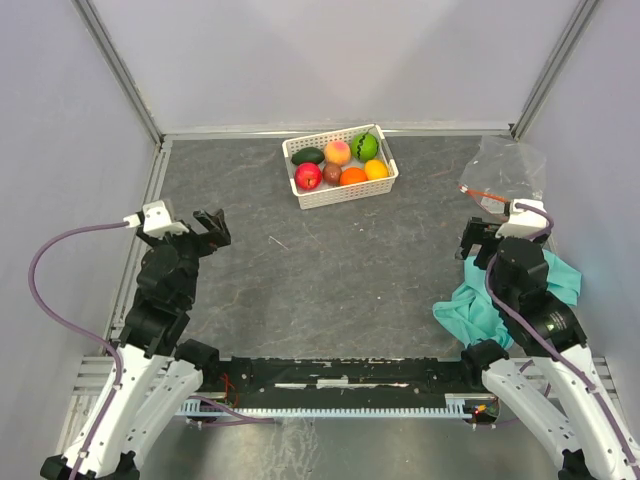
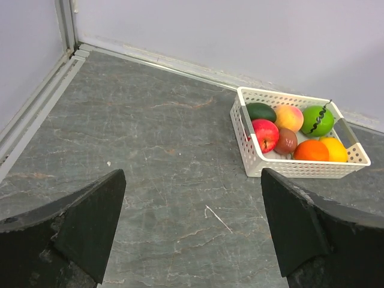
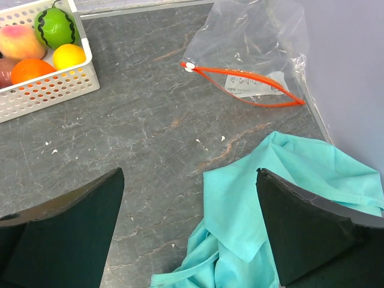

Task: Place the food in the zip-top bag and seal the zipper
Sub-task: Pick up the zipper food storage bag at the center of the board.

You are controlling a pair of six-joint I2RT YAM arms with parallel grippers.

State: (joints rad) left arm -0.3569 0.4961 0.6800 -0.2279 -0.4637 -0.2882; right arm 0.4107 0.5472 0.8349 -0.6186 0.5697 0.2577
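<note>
- L claw (image 1: 210,232): jaws spread wide, gripping nothing. It hangs over the grey table (image 1: 330,290) at the L side.
- Food: all of it sits in a white slotted basket (image 1: 340,197), well ahead of the L claw and off to its R. It is well apart from both claws.
- Seen from the L claw, the basket (image 2: 300,168) lies beyond its R finger. Contents, approx L to R:
  - dark green avocado (image 2: 261,111) in the far L corner
  - red apple (image 2: 265,133) in front of the avocado
  - peach (image 2: 289,117)
  - brown fruit (image 2: 286,141)
  - striped green melon (image 2: 317,120)
  - orange (image 2: 310,150)
  - yellower orange (image 2: 335,149) at the R end
- The fruits are packed close, touching their neighbours.
- Zip-top bag (image 1: 510,165): clear and crinkly. It lies on the table ahead of the R claw and a bit to its R, near the R wall.
- Zipper (image 3: 240,90): red strip along the bag edge that faces the R claw, w/ a white slider (image 3: 190,66) at its L end. The two red tracks bow apart in the middle, so the mouth looks part open.
- R claw (image 1: 478,240): jaws wide apart, holding nothing, well above the table at the R side.
- Teal cloth (image 3: 288,180): crumpled, just ahead of the R claw's R finger and running under it. It lies btwn the claw and the bag, near the zipper but not touching it.
</note>
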